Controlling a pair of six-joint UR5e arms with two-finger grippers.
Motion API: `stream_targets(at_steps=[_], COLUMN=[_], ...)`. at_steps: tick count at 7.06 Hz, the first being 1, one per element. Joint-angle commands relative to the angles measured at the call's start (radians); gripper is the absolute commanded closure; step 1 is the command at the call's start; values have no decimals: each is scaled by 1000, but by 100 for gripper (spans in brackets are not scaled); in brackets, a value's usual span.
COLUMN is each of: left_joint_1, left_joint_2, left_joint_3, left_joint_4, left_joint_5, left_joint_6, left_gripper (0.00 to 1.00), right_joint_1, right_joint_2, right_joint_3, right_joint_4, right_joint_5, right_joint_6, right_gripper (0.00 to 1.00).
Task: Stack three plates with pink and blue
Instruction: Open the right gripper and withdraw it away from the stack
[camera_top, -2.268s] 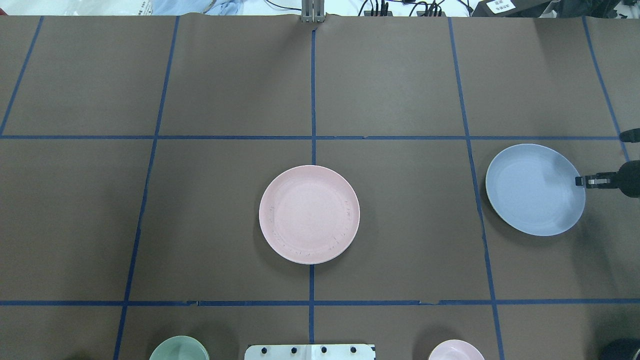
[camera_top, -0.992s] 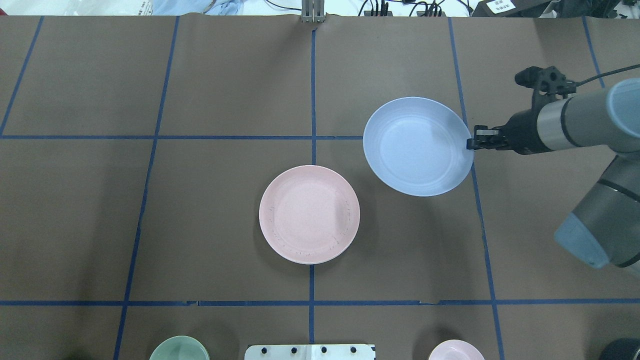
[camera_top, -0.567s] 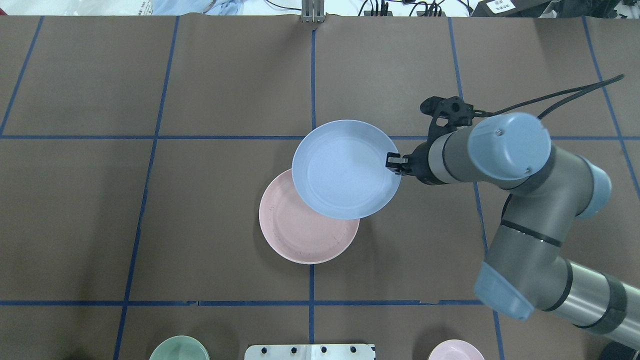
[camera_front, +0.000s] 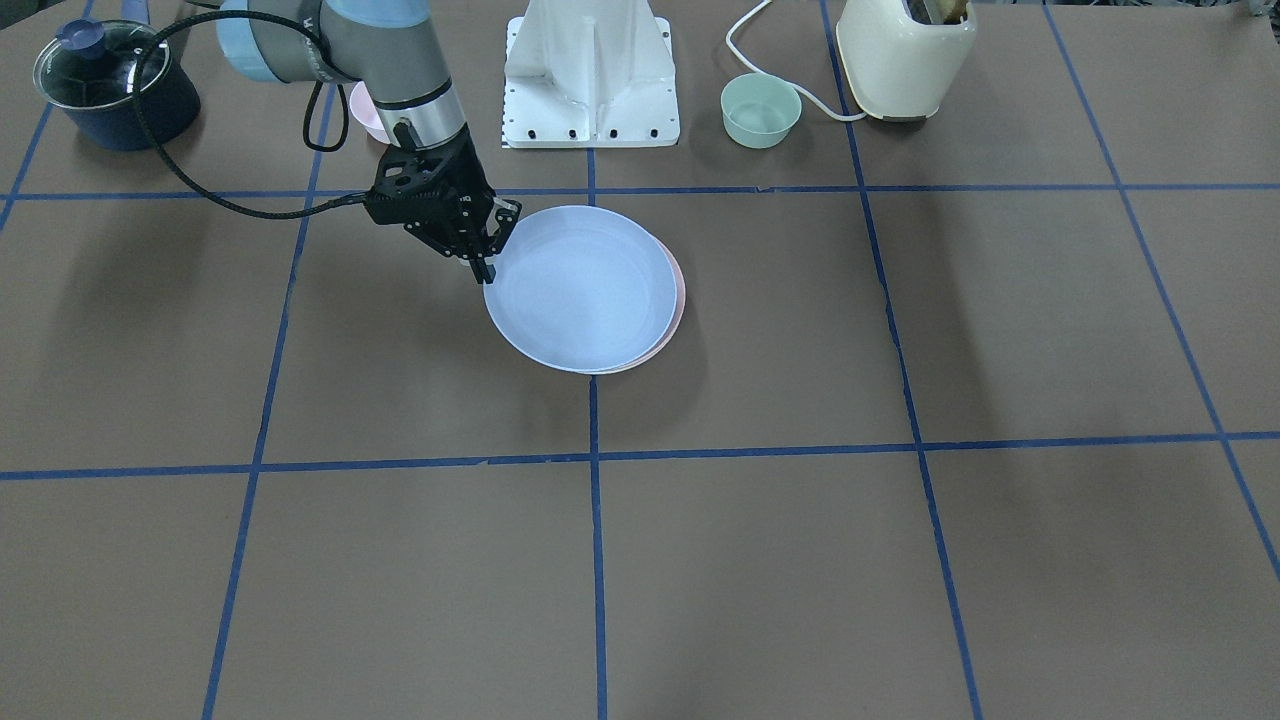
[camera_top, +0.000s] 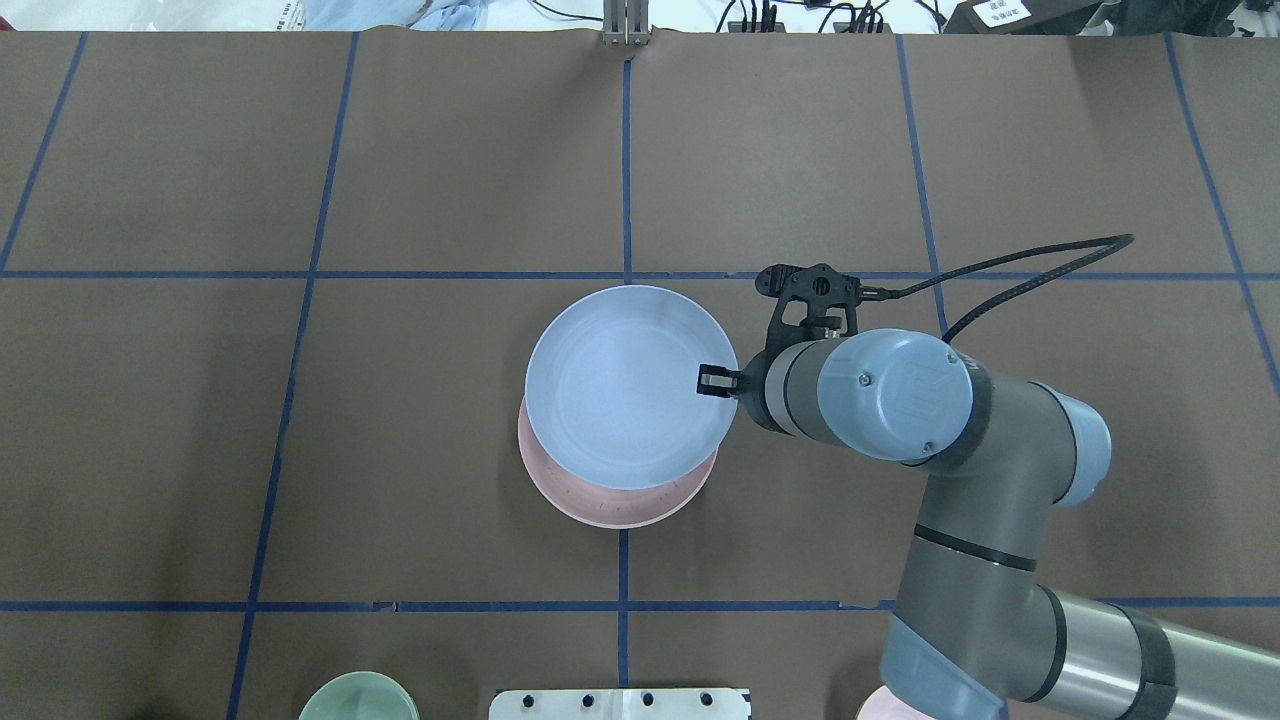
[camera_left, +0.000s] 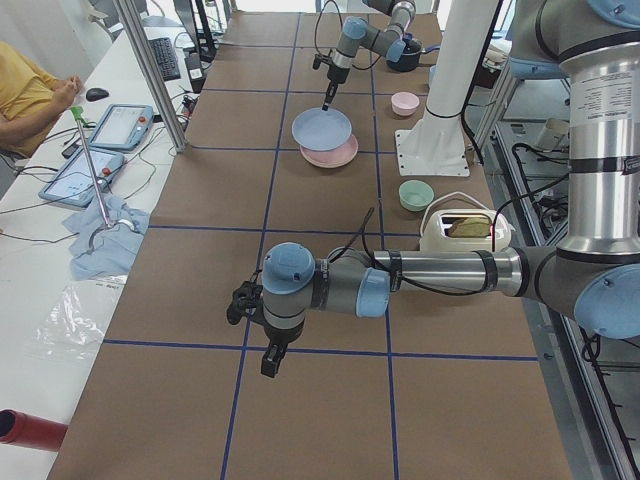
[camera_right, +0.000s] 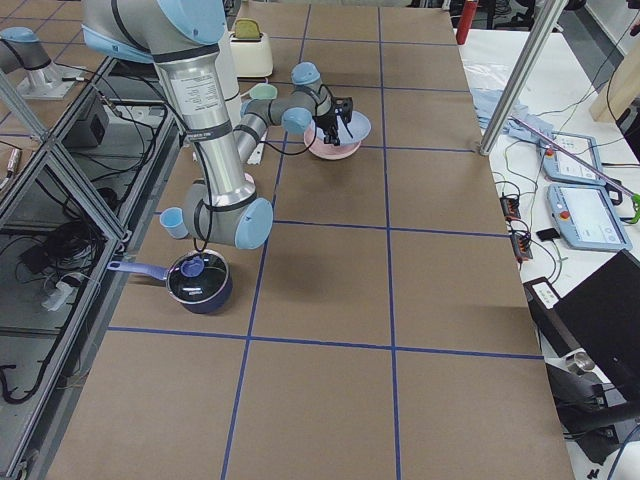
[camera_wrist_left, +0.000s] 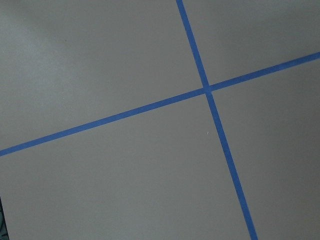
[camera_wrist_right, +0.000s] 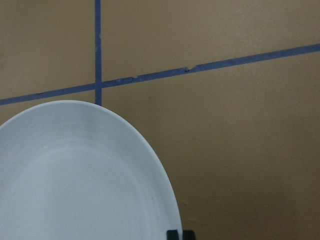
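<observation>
My right gripper (camera_top: 712, 380) is shut on the right rim of the light blue plate (camera_top: 625, 385) and holds it just above the pale pink plate (camera_top: 620, 508). The pink plate lies on the table at the centre and shows only as a crescent under the blue one. The front-facing view shows the same: gripper (camera_front: 487, 270), blue plate (camera_front: 580, 288), pink crescent (camera_front: 678, 290). The right wrist view shows the blue plate (camera_wrist_right: 75, 175). The cream-white plate is out of view. My left gripper (camera_left: 272, 362) hovers over bare table far from the plates; I cannot tell if it is open.
A mint-green bowl (camera_front: 760, 110), a cream toaster (camera_front: 905, 55), the white robot base (camera_front: 590, 70), a small pink bowl (camera_front: 362, 110) and a dark lidded pot (camera_front: 110, 85) stand along the robot's edge. Blue tape lines grid the brown table (camera_front: 900, 550).
My right arm has carried the blue plate from the table's right side leftward to over the pink plate, now covering most of it. The pink plate has not moved.
</observation>
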Motion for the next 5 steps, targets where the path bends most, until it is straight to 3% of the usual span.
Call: stream_targets(at_steps=[1,2,4,5], left_joint_1=[0,0,0,0], left_joint_2=[0,0,0,0], left_joint_3=[2,2,3,5], left_joint_4=[-1,-1,-1,-1], left_joint_5=[0,0,0,0], left_joint_6=[0,0,0,2], left_gripper=[0,0,0,0], right_joint_1=[-16,-36,-33,29], right_joint_2=[23,27,31,44], right_joint_3=[-41,-47,-28,-11], right_joint_4=[2,-1,-22,-85], right_joint_5=[-12,-75,-71,-11], right_joint_6=[14,20,9,-23], right_gripper=[35,0,0,0])
